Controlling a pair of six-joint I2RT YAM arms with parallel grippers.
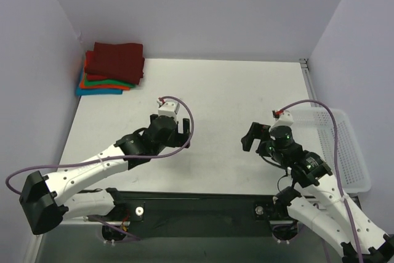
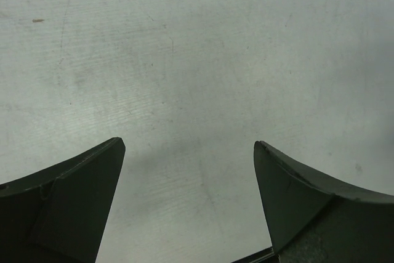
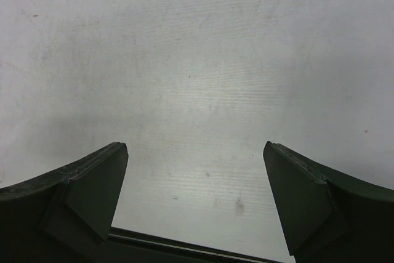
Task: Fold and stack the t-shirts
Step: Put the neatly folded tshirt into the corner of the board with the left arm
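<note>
The t-shirts lie folded in one stack at the table's far left corner. A dark maroon shirt (image 1: pixel 114 59) is on top, with red, orange (image 1: pixel 103 82), green and blue (image 1: pixel 97 91) edges showing under it. My left gripper (image 1: pixel 169 132) hovers over bare table, well to the near right of the stack. In the left wrist view it (image 2: pixel 189 144) is open with nothing between its fingers. My right gripper (image 1: pixel 261 142) hangs over the table's right half. In the right wrist view it (image 3: pixel 196 145) is open too, and only tabletop shows in its gap.
A white mesh basket (image 1: pixel 348 152) stands at the table's right edge, beside the right arm. The table's dark near edge (image 3: pixel 184 247) shows just under the right fingers. Walls close in on the left, the back and the right.
</note>
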